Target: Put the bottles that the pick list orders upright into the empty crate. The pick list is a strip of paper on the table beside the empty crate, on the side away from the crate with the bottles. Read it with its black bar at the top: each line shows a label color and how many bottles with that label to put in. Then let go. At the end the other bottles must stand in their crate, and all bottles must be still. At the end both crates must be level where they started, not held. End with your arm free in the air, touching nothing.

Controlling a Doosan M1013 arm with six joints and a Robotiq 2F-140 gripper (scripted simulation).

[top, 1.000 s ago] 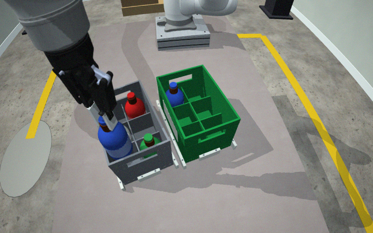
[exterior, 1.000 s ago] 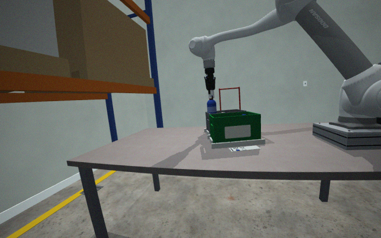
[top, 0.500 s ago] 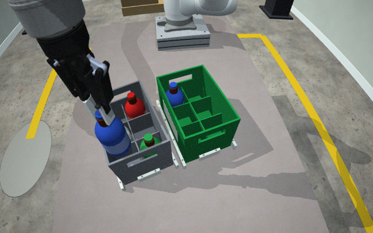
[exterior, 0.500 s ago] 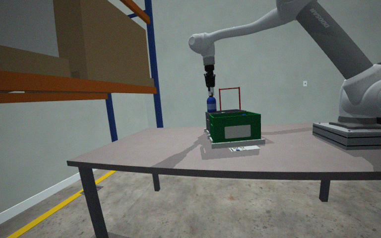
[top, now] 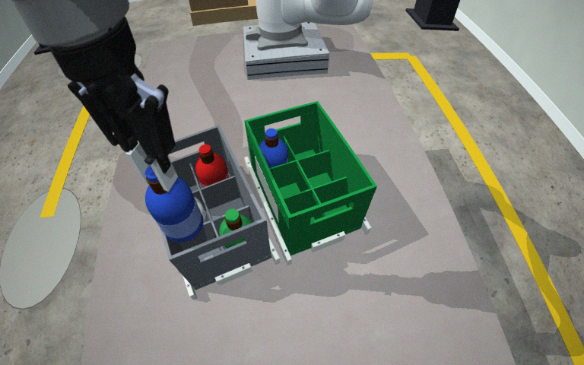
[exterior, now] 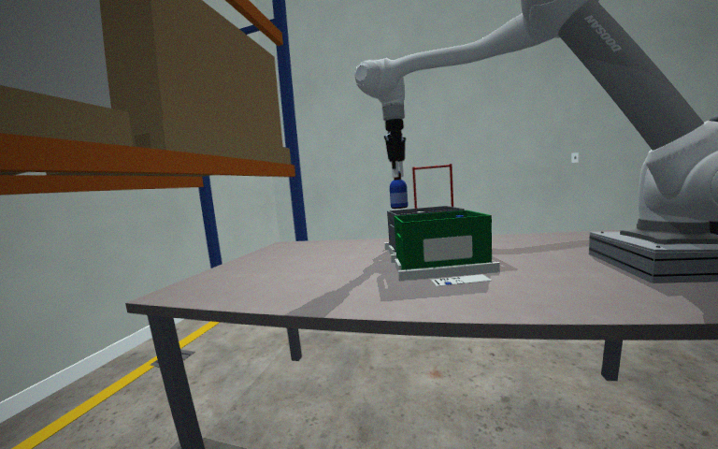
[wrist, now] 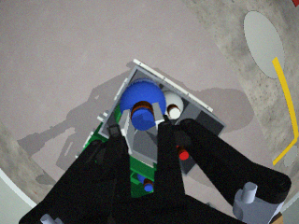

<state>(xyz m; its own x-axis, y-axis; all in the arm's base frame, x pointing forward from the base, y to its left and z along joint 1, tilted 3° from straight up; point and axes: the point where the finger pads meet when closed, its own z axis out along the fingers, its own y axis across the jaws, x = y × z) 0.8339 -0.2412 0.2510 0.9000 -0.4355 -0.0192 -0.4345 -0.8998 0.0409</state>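
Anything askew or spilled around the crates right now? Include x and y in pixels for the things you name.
Nothing stands out: the gray crate (top: 218, 260) and green crate (top: 331, 223) (exterior: 444, 217) look level, no spill shows, and the gripped blue bottle (top: 169, 204) (exterior: 398, 195) (wrist: 142, 94) hangs upright.
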